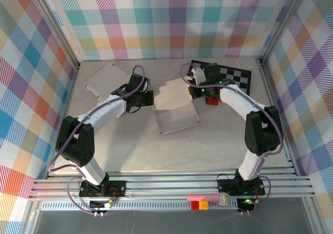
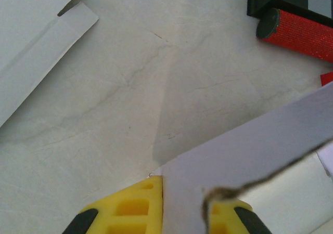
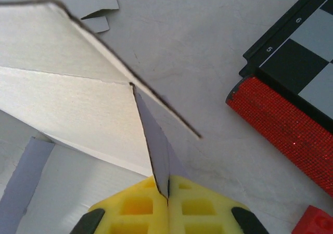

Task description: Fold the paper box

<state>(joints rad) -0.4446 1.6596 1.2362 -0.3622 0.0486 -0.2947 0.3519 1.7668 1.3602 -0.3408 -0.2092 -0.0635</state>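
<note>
Small blocks sit on the rail at the bottom of the top view, between the arm bases. At mid-table the box, a white card blank partly raised, lies between the two grippers. Its flat panel is toward the bottom of the frame and its lifted panels are toward the top. The left gripper is slightly open at the box's left edge, with card between its yellow fingers. The right gripper has its jaws pressed together on a thin upright flap at the right side. Both arms are about equally near, so the next fold likely turns on the box's left-to-right span between them. The crease lines under the lifted panels are hidden. Beyond lie a red block, a chessboard at upper right and a spare sheet at upper left.
</note>
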